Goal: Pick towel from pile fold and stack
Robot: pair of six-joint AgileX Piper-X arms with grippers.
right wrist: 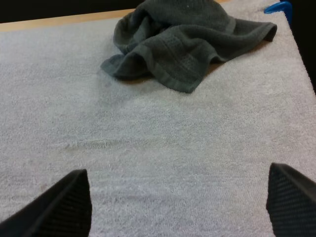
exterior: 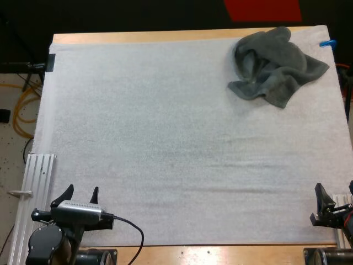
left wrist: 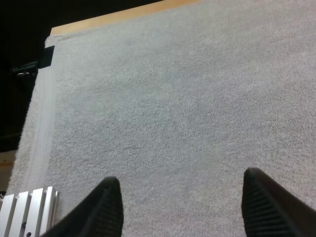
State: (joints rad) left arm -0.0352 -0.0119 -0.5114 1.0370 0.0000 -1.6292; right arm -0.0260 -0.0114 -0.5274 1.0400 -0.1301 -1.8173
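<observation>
**A:** What are we looking at, biggest first?

**B:** We are seeing the wooden table (exterior: 138,37), with the white mat (exterior: 165,138) covering nearly all of it. A strip of bare wood is showing along the far side and another along the near side.

**A:** And where is the towel lying?

**B:** The dark grey-green towel (exterior: 273,66) is lying crumpled in the far right corner of the mat, with one flap trailing toward the near side. It is sitting well apart from both of our arms.

**A:** How are our grippers standing?

**B:** Our left gripper (exterior: 83,191) is sitting at the near left corner, over the mat's near edge. Its two black fingers are spreading wide above bare mat. Our right gripper (right wrist: 180,175) is sitting at the near right edge, its fingers likewise spreading wide and gripping nothing. It is pointing across the mat toward the towel, which is lying far ahead of it.
</observation>
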